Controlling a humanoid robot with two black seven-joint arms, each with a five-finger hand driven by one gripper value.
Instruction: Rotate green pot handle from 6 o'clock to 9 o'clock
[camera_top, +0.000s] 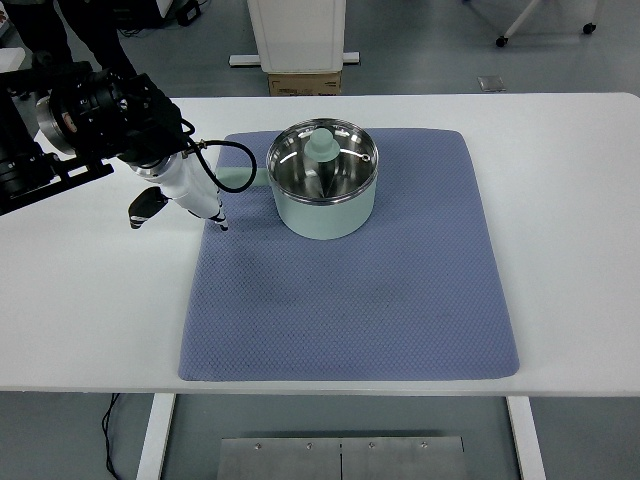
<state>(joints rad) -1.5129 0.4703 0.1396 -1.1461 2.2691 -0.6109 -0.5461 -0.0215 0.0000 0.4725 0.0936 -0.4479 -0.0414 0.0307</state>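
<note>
A pale green pot (330, 214) with a shiny steel inside stands on the far middle of the blue mat (350, 300). A pale green knob (322, 145) sits on its glass lid. The pot's green handle (240, 178) points left, at about 9 o'clock. My left hand (180, 205) comes in from the upper left and sits just left of the handle's end. Its white fingers (203, 200) are stretched out towards the mat and the black thumb (147, 207) is apart from them. It holds nothing. A black cable (232, 150) loops over the handle's root.
The mat lies on a white table (90, 310). Beyond the far edge stand a white cabinet (296, 35) and a cardboard box (304, 83). The bulky black arm (90, 115) covers the table's far left corner.
</note>
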